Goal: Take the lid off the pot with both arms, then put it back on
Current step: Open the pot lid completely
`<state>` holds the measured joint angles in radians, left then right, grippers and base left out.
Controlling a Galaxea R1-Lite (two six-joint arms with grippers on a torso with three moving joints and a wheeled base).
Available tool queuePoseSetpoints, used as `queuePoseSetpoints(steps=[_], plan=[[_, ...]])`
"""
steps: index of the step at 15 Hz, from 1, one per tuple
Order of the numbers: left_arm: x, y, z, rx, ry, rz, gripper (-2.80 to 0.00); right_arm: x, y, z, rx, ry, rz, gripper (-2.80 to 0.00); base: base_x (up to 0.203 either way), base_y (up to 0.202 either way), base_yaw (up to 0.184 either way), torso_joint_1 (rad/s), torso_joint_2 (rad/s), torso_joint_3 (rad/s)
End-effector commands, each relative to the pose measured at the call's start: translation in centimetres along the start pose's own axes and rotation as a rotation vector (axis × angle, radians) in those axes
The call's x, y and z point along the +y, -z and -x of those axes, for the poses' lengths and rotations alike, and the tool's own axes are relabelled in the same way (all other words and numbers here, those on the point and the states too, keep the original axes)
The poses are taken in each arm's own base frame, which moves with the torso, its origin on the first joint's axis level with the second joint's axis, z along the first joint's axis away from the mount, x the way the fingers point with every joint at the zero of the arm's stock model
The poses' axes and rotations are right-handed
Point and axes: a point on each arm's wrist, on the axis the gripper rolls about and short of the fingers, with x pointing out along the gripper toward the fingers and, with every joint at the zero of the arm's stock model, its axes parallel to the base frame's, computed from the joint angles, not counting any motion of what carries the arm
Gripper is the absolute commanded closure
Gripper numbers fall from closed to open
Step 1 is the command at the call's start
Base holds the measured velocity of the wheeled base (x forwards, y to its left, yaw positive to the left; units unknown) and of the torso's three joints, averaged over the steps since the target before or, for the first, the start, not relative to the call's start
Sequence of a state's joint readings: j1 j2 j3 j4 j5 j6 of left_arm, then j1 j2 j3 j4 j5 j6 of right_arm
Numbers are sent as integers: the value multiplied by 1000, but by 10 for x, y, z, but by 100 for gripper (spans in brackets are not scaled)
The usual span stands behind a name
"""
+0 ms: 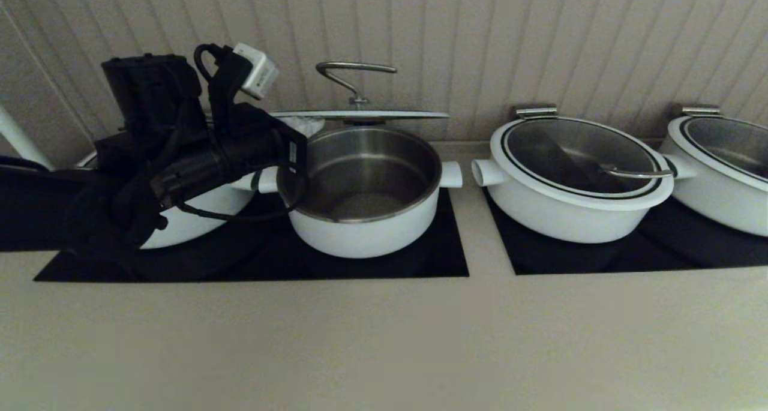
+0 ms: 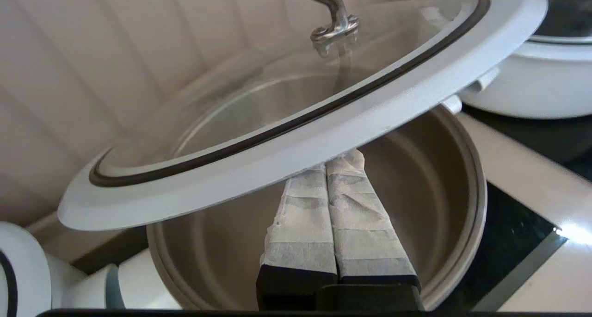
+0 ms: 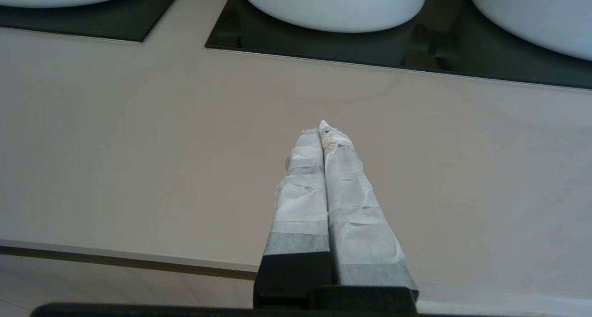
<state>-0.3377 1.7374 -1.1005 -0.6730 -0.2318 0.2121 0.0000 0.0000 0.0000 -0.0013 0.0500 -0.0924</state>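
Note:
The lid [image 1: 360, 114] is tilted and raised a little above the open pot [image 1: 366, 219], its curved steel handle on top. The pot stands on the left black cooktop, its steel inside bare. My left gripper [image 1: 303, 125] reaches in from the left. In the left wrist view the left gripper [image 2: 330, 162] is shut, its wrapped fingers pressed together, with the tips under the white rim of the lid [image 2: 296, 136] and over the pot's inside [image 2: 416, 178]. My right gripper [image 3: 323, 128] is shut and empty above the beige counter. It is out of the head view.
A wider white pan with a lid [image 1: 576, 177] stands to the right, another at the far right [image 1: 720, 159], and one on the left behind my left arm [image 1: 204, 207]. A ribbed wall stands close behind. Beige counter [image 1: 384, 339] runs along the front.

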Motion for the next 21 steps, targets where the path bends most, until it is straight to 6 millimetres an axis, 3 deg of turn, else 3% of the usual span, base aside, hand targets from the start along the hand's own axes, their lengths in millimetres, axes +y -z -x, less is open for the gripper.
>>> queuePoseSetpoints(steps=[1, 13, 21], plan=[[2, -6, -2, -26, -4, -7, 0, 0, 0, 0, 1, -1, 1, 0, 0, 0, 0, 0, 0, 0], [5, -15, -4, -119, -28, -58, 0, 0, 0, 0, 1, -1, 1, 0, 0, 0, 0, 0, 0, 0], [10, -28, -17, -207, -52, -119, 0, 0, 0, 0, 1, -1, 1, 0, 0, 0, 0, 0, 0, 0]])
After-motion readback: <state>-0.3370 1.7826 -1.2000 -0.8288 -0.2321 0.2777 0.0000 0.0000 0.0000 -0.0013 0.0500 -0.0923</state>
